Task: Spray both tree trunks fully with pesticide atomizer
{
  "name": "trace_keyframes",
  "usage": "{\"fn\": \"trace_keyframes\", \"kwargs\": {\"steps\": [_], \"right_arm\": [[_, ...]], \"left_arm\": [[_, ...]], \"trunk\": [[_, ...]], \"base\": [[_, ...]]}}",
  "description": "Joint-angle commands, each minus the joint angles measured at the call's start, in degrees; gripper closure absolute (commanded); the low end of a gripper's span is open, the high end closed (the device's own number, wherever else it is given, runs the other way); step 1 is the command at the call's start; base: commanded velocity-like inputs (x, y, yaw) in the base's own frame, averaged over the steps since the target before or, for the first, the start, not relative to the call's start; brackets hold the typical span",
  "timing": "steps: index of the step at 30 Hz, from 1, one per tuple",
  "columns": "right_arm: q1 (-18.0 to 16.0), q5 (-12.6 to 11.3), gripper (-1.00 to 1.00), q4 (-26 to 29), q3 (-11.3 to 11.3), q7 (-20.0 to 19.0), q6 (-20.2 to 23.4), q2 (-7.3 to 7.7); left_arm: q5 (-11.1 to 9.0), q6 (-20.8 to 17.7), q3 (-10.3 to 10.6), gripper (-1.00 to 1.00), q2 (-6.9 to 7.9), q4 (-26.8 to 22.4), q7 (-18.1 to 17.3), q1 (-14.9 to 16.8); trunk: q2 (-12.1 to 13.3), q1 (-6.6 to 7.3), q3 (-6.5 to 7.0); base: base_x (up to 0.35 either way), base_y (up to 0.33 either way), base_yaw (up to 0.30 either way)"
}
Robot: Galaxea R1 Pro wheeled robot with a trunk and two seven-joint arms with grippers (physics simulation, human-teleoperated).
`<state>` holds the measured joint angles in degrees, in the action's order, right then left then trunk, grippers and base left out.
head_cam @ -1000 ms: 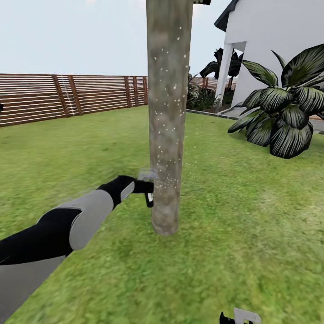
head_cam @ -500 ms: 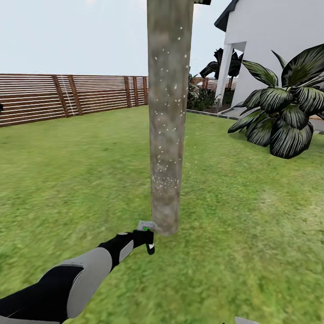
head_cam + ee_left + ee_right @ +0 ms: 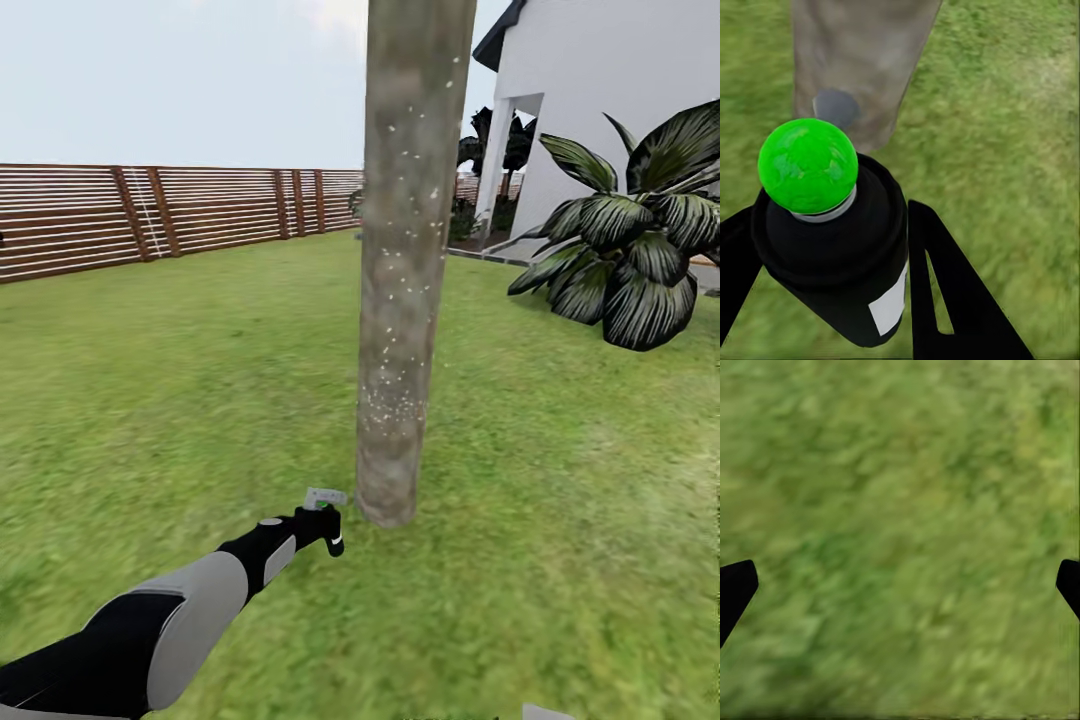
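Atomizer: the dark spray bottle [image 3: 840,255] sits clamped between the two black fingers of the left gripper [image 3: 322,522], green knob toward the wrist camera, whitish label on its side.
Left gripper: low over the lawn [image 3: 180,350], with the foot of the tree trunk [image 3: 405,300] just ahead of it and close, not touching as far as I can tell.
Right gripper: fingers [image 3: 735,589] spread wide apart over bare grass, holding nothing.
Trunk: white specks dot the bark above the gripper, thickest in a band partway up; the lowest stretch looks barer.
Progress: pickup done; this trunk partly covered, its base apparently left.
Remaining: by my judgement, finishing this trunk, then the second tree.
Surroundings: wooden fence [image 3: 150,210] far beyond the gripper; broad-leaved plant [image 3: 630,250] off past the trunk.
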<state>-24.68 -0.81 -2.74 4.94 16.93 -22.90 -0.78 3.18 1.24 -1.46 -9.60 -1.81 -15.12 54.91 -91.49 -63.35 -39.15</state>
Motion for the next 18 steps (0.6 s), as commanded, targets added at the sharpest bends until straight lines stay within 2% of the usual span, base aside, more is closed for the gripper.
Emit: {"fn": "trace_keyframes", "kwargs": {"steps": [1, 12, 18], "right_arm": [[-0.1, -0.1, -1.00, -0.2, 0.4, -0.1, -0.6, -0.01], [-0.1, -0.1, -1.00, -0.2, 0.4, -0.1, -0.6, -0.01], [-0.1, -0.1, -1.00, -0.2, 0.4, -0.1, -0.6, -0.01]], "left_arm": [[0.3, 0.1, -0.2, 1.00, 0.02, 0.0, -0.2, 0.0], [0.3, 0.1, -0.2, 1.00, 0.02, 0.0, -0.2, 0.0], [0.3, 0.1, -0.2, 1.00, 0.02, 0.0, -0.2, 0.0]], "trunk": [[0.0, 0.00, -0.05], [0.0, 0.00, -0.05], [0.0, 0.00, -0.05]], "base": [[0.001, 0.350, -0.237], [0.000, 0.350, -0.276], [0.000, 0.350, -0.068]]}}
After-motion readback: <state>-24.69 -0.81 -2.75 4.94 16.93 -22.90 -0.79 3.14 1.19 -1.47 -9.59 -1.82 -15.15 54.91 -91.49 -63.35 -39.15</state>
